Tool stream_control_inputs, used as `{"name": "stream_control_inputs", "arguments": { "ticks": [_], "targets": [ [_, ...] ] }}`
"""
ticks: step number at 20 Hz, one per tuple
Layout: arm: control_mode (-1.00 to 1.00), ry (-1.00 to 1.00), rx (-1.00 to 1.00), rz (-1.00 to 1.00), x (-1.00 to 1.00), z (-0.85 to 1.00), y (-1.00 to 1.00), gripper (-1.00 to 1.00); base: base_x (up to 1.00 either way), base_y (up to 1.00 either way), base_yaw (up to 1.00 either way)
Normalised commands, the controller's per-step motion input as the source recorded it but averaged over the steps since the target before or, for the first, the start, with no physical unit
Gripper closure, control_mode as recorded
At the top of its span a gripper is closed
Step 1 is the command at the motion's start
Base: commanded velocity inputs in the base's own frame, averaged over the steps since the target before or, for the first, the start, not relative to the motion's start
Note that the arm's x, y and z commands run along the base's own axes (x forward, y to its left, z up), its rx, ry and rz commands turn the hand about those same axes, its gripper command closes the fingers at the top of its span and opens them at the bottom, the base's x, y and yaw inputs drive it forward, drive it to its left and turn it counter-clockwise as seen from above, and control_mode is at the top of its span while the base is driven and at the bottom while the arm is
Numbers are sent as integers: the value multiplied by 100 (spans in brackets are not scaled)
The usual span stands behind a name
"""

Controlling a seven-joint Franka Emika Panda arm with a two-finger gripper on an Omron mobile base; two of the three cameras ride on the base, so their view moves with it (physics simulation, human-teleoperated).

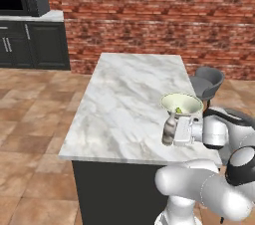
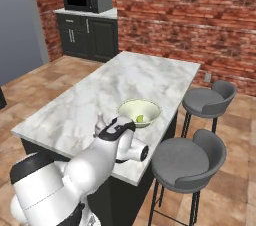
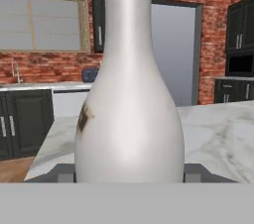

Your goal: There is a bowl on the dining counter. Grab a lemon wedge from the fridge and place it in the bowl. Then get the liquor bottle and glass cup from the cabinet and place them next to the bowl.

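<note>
Currently we see a kitchen with red brick walls and a long marble-topped bench (image 1: 124, 99) running away from us over a tiled floor. At the far left of the left base view, dark cabinets (image 1: 32, 45) stand against the wall with a microwave (image 1: 22, 0) above them. Moving right along the bench, its near right corner carries the liquor bottle (image 1: 170, 128), pale grey-white with a narrow neck and a brown smudge on its side, standing upright on the marble. Our hand (image 1: 175, 132) sits at the bottle's right side, fingers spread apart on either side of its body; whether they press on it we cannot tell. In the hand view the bottle (image 3: 130, 94) rises directly in front of the camera, its wide base between the two finger tips. Just behind and to the right of the bottle is the bowl (image 1: 181, 104), pale cream, with a lemon wedge (image 1: 178, 110) lying inside. Right of the bench, the right base view shows two grey stools (image 2: 187, 162) beside the bench edge.
</note>
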Motion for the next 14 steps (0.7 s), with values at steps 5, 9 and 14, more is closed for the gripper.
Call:
{"name": "stream_control_inputs", "arguments": {
  "ticks": [5, 9, 14],
  "targets": [
    [-100, -9, 0, 1, 15, 0, 0, 100, 0, 0, 0],
    [-100, -2, 0, 0, 27, 0, 0, 100, 0, 0, 0],
    [-100, 1, 0, 0, 38, -3, 0, 100, 0, 0, 0]
  ]
}}
